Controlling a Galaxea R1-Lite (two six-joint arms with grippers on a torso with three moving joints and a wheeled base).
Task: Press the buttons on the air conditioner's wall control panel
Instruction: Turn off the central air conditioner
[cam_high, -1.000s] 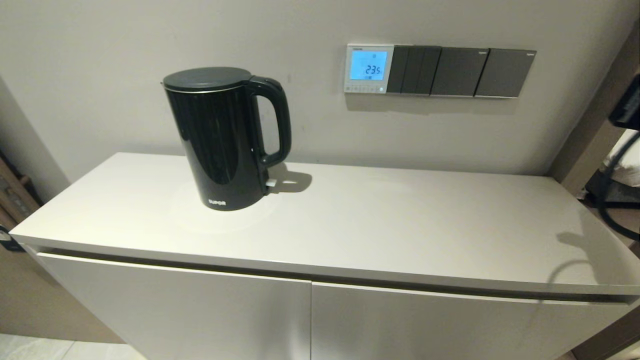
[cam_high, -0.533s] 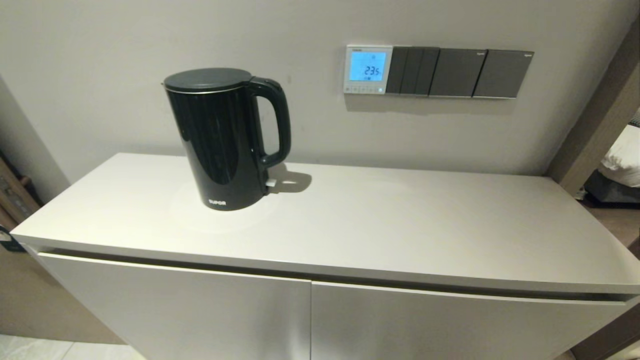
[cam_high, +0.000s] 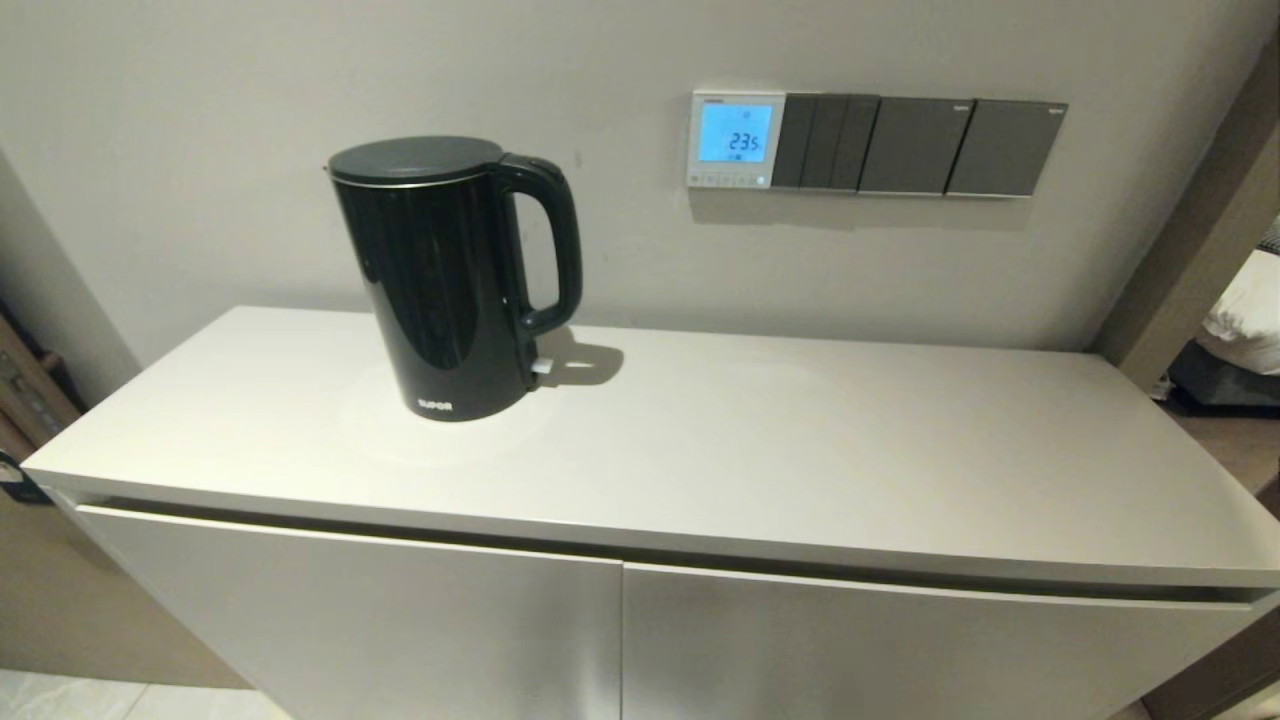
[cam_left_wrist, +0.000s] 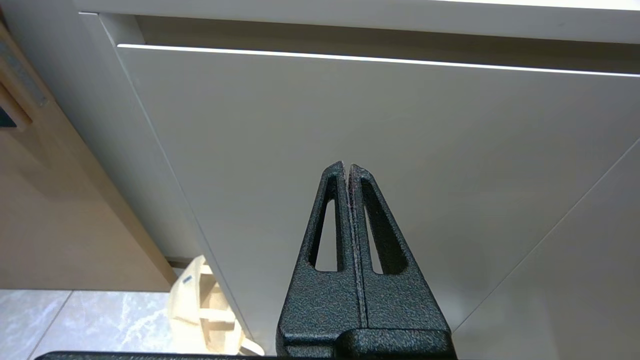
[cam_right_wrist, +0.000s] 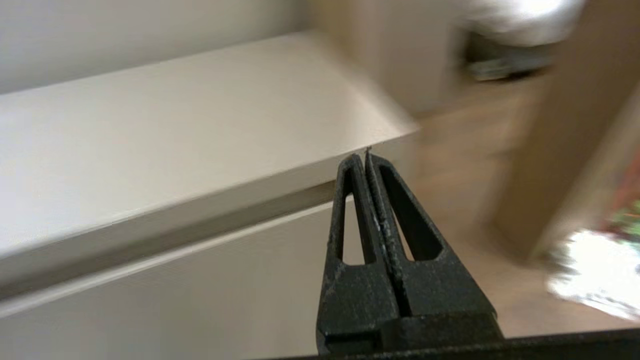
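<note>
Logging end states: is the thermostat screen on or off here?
On. The thermostat screen glows blue and shows digits above its buttons.

Both the left gripper (cam_left_wrist: 348, 167) and the right gripper (cam_right_wrist: 362, 157) are matt black with a grainy, pebbled surface, each finger a tapering wedge pierced by a long slot-shaped cut-out and widening into a solid block at its base
</note>
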